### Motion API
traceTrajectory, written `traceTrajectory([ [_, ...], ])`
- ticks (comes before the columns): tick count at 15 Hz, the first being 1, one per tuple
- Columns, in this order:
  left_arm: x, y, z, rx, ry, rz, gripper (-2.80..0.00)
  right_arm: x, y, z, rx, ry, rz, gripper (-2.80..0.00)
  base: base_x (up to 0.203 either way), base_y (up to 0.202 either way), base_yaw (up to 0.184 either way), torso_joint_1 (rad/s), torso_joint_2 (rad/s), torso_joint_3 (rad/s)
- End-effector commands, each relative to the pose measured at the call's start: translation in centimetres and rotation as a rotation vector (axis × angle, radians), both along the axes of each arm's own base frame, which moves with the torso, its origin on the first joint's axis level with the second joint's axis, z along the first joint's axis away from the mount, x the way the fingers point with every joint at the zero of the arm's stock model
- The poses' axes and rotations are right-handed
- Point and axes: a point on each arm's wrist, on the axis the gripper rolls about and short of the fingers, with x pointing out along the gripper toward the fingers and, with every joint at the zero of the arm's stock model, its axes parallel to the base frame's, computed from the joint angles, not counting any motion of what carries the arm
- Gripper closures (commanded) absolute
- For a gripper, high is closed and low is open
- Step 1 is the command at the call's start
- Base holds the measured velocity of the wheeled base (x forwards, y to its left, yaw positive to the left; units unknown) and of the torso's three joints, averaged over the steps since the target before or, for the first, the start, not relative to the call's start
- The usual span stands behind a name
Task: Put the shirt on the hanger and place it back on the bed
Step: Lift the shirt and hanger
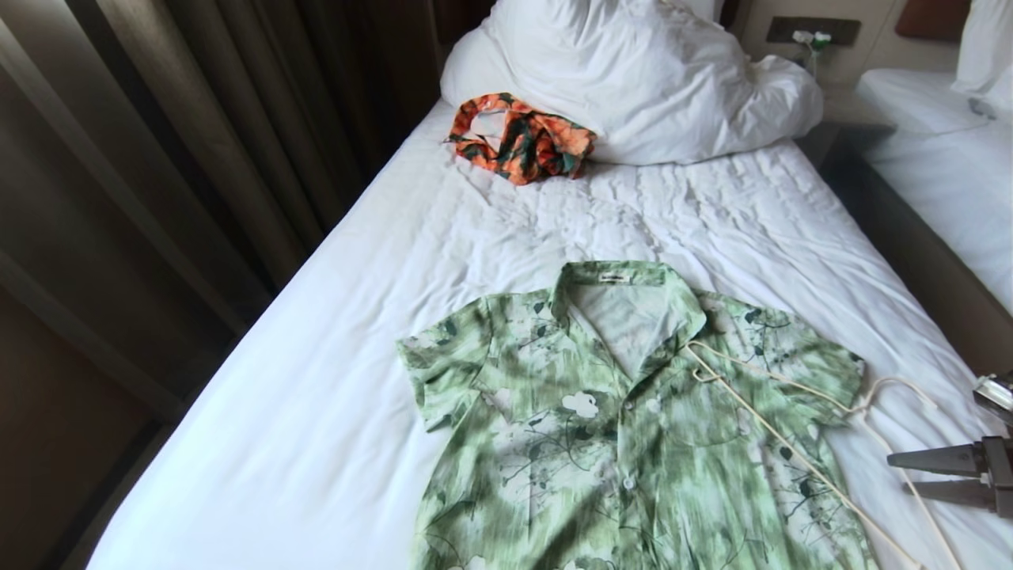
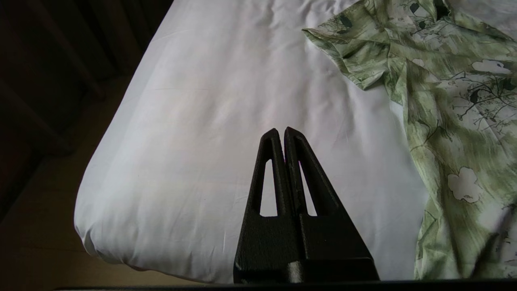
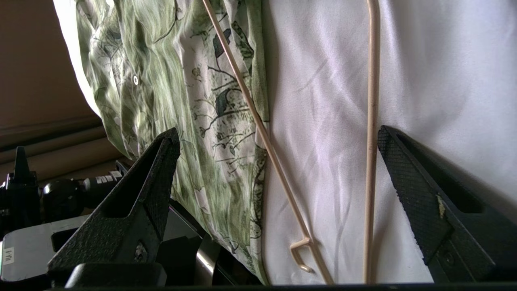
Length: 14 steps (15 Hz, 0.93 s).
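Note:
The green and white leaf-print shirt [image 1: 625, 427] lies flat and collar-up on the bed [image 1: 316, 396]. Across its right shoulder and side rests the cream wire hanger [image 1: 779, 443], its hook on the sheet beside the sleeve. My right gripper [image 1: 896, 473] comes in from the right edge, open, low over the sheet near that hook. In the right wrist view its jaws [image 3: 278, 135] stand wide, with two hanger wires [image 3: 371, 121] and the shirt's edge [image 3: 181, 101] between them, nothing gripped. My left gripper [image 2: 281, 131] hangs shut over bare sheet near the bed's corner, left of the shirt [image 2: 444, 101].
An orange-and-dark-green garment [image 1: 522, 138] lies bunched against the white pillow [image 1: 633, 71] at the head of the bed. Dark curtains [image 1: 158, 158] run along the left side. A second white bed [image 1: 942, 150] stands to the right across a narrow gap.

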Motion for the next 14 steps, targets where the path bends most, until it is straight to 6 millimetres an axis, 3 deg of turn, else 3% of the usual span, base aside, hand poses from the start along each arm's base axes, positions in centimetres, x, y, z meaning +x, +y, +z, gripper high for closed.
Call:
traceTrajectory([
  [1, 0.0, 0.0, 0.0, 0.0, 0.003, 0.002, 0.0, 0.1, -0.2, -1.2, 0.026, 0.023, 0.006, -2.8, 0.0, 0.0, 0.0, 0.0, 0.0, 0.0],
  [5, 0.0, 0.0, 0.0, 0.0, 0.002, 0.0, 0.0, 0.5, -0.3, -3.2, 0.073, 0.003, 0.04, -2.8, 0.0, 0.0, 0.0, 0.0, 0.0, 0.0],
  [14, 0.0, 0.0, 0.0, 0.001, 0.001, 0.001, 0.0, 1.9, 0.8, -1.7, 0.038, -0.123, 0.105, -2.8, 0.0, 0.0, 0.0, 0.0, 0.0, 0.0],
])
